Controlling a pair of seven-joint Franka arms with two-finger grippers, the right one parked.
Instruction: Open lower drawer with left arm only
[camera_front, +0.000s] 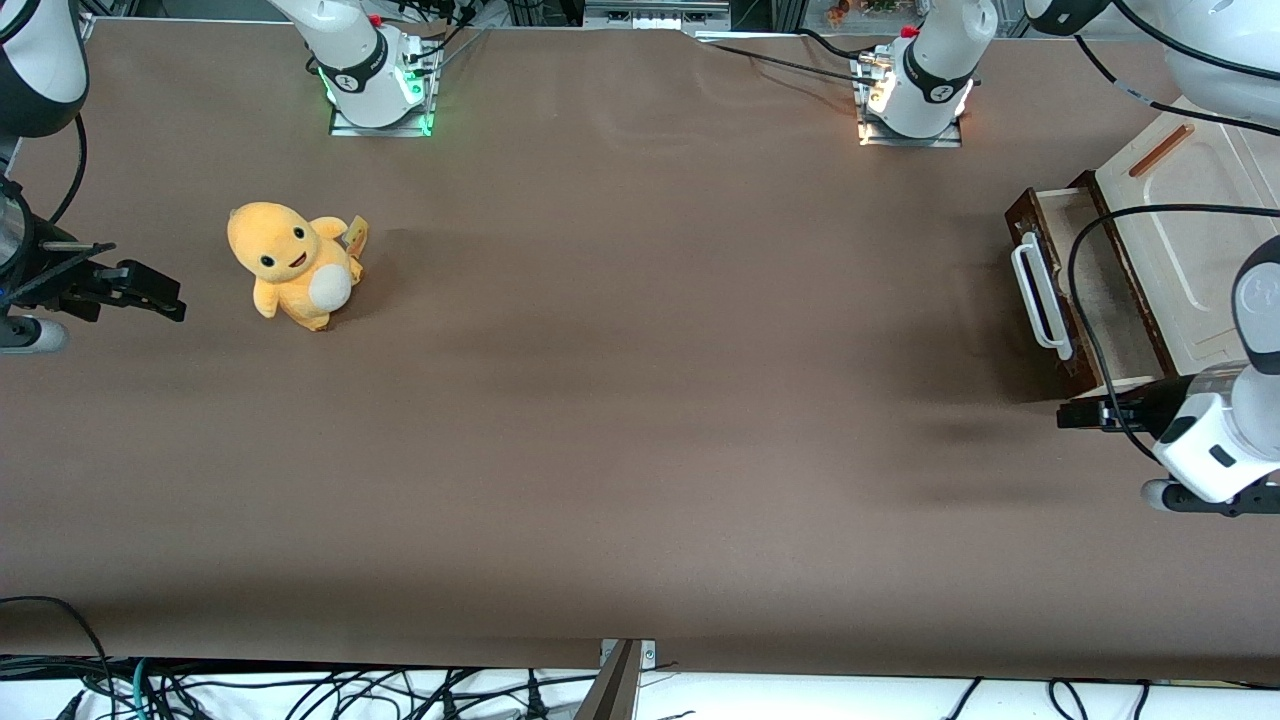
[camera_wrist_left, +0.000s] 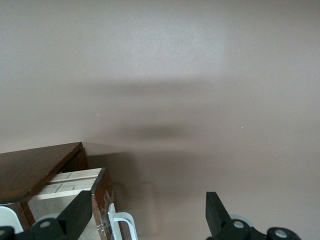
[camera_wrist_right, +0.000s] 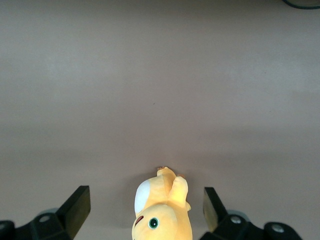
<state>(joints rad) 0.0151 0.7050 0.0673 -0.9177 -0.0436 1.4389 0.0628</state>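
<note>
Gripper (camera_front: 1068, 414) spread wide, holding nothing, just nearer front camera than lower drawer (camera_front: 1075, 285), clear of it. Drawer at working arm's end of table, already pulled partway out, pale inside showing. We judge it rigid wood, light, sliding straight; white loop handle (camera_front: 1038, 293) best hold, possibly slick. Cabinet (camera_front: 1185, 215) cut off by frame edge; drawer's remaining travel we cannot tell.

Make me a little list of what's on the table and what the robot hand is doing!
lower drawer: pulled partly out, pale inside showing
white loop handle: on the drawer's dark front, nothing gripping it
gripper: open, nearer the front camera than the drawer, holding nothing
plush toy: yellow, toward the parked arm's end of the table
</note>
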